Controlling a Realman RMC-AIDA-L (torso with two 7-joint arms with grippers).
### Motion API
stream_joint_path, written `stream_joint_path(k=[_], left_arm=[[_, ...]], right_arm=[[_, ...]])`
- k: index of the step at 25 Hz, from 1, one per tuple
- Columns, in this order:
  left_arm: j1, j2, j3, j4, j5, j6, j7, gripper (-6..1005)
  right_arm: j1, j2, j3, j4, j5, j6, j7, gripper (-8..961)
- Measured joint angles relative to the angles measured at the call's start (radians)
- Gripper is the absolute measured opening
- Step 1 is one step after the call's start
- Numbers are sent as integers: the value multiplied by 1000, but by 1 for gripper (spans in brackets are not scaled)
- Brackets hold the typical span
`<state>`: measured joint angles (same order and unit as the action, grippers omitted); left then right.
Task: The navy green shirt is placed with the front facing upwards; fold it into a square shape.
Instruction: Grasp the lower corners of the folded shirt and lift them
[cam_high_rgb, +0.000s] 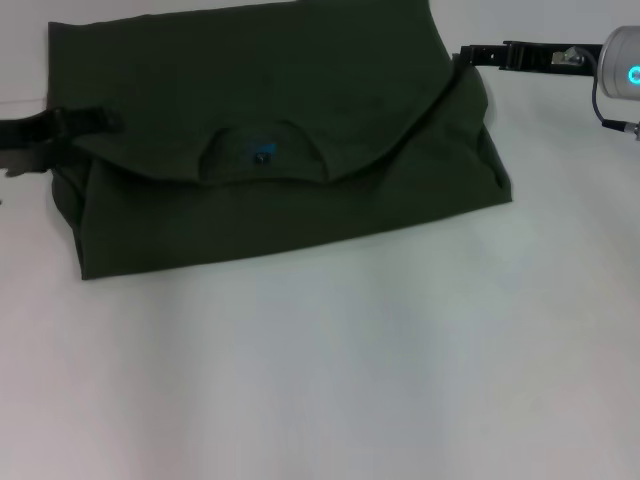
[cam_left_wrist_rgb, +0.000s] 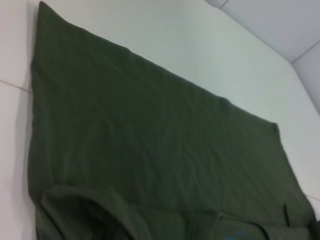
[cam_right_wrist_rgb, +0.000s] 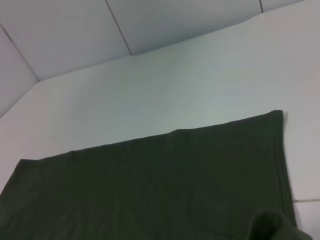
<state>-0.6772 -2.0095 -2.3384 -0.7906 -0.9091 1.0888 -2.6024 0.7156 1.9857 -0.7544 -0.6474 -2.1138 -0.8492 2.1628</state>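
Observation:
The navy green shirt (cam_high_rgb: 300, 90) lies across the far half of the white table, folded over itself. A flap with the round collar (cam_high_rgb: 215, 140) and a small blue neck label (cam_high_rgb: 262, 153) sags toward the front between my two grippers. At the flap's left end, my left gripper (cam_high_rgb: 105, 122) is open by the cloth. My right gripper (cam_high_rgb: 462, 55) is open by the flap's right end at the shirt's upper right edge. Both wrist views show dark cloth: the shirt (cam_left_wrist_rgb: 150, 150) from the left wrist and the shirt (cam_right_wrist_rgb: 150, 190) from the right wrist. No lettering shows.
The white table (cam_high_rgb: 350, 380) stretches bare in front of the shirt. The right arm's wrist with a glowing blue ring (cam_high_rgb: 632, 75) sits at the far right edge. Pale wall panels (cam_right_wrist_rgb: 100, 40) rise behind the table.

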Motion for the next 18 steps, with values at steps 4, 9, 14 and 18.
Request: stream_joint_path(k=[4, 9, 14, 18], left_arm=[[38, -5, -21, -69, -2, 76, -10, 947], [39, 27, -30, -91, 6, 227, 4, 947], [35, 62, -31, -91, 15, 314, 10, 947], [38, 71, -34, -94, 34, 349, 3, 947]], right_arm=[[-4, -7, -4, 0, -3, -33, -4, 756], [-13, -48, -4, -16, -41, -193, -7, 755], [-60, -76, -1, -103, -54, -365, 17, 751], [-74, -103, -5, -128, -102, -466, 124, 748]])
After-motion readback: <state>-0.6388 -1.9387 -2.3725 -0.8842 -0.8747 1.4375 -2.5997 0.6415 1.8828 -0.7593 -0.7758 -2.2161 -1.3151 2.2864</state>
